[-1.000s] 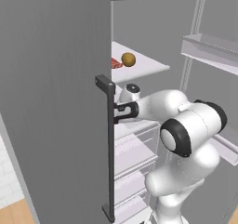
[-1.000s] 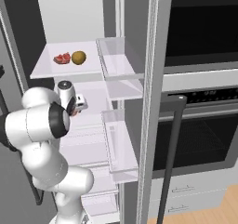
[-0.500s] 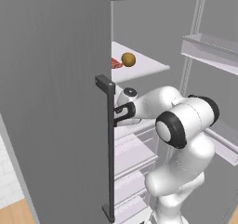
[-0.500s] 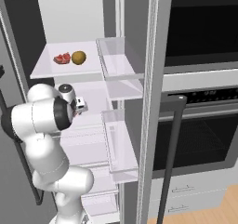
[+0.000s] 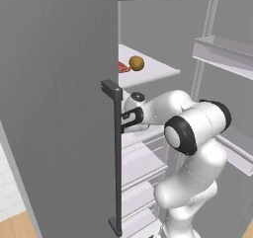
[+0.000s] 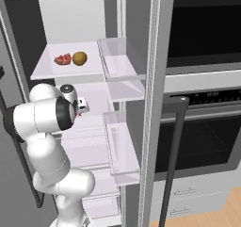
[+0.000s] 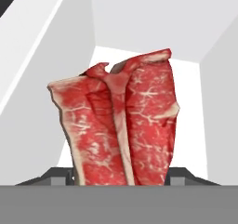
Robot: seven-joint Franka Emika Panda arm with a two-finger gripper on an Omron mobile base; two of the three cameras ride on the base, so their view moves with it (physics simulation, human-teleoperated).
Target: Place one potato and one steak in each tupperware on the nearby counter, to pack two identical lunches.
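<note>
A red-pink steak (image 7: 122,125) with pale streaks fills the hand view, standing between my gripper (image 7: 123,176)'s two dark fingertips (image 7: 60,175), which sit against its sides. In the left base view my gripper (image 5: 127,118) reaches into the open fridge over the second shelf, partly behind the door edge. On the top shelf (image 6: 52,70) lie another steak (image 6: 62,59) and a golden-brown potato (image 6: 79,58), also seen as steak (image 5: 122,67) and potato (image 5: 136,62). The tupperware and the counter are out of view.
The grey fridge door (image 5: 59,108) with its dark vertical handle (image 5: 117,158) stands open at my left. Clear door bins (image 6: 120,66) hang on the right door. A black wall oven (image 6: 202,136) is further right.
My arm has swung its elbow over and pushed the hand deeper toward the second shelf. The steak and potato on the top shelf have not moved.
</note>
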